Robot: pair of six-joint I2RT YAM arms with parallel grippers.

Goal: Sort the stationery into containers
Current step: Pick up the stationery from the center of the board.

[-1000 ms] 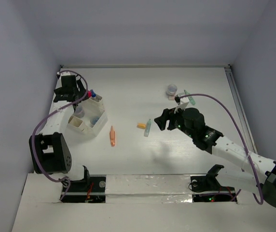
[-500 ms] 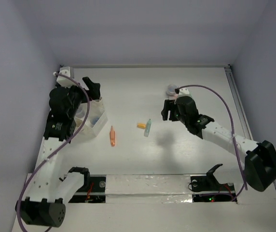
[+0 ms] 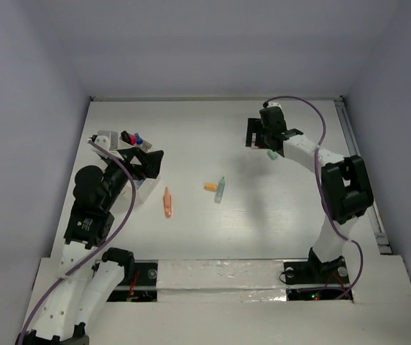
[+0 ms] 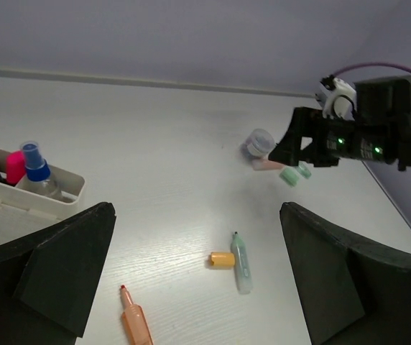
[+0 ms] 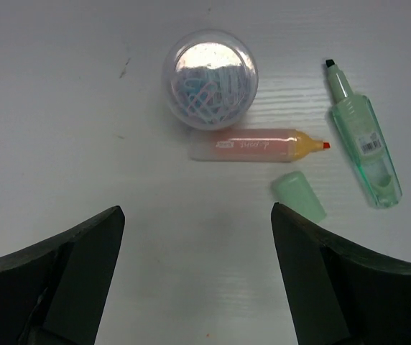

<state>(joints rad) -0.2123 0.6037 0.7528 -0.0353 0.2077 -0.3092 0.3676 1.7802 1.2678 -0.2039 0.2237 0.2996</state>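
My right gripper [image 5: 196,210] has swung out over the paper-clip jar [image 5: 210,77], jaws spread and empty. The left gripper [image 4: 196,208] has backed off the bins [image 4: 44,200], wide open. Jar pick looks next.

Translucent white bins [image 4: 47,205] near the table's [image 3: 263,230] left edge hold an upright pink marker [image 4: 15,167] and blue-capped bottle [image 4: 34,162]. Mid-table lie an orange marker [image 3: 167,203], orange stub [image 3: 210,187] and pale-green marker [image 3: 220,190]. Far right lie a clear jar [image 5: 210,77], peach highlighter [image 5: 256,146], uncapped green highlighter [image 5: 369,151] and loose cap [image 5: 298,195].
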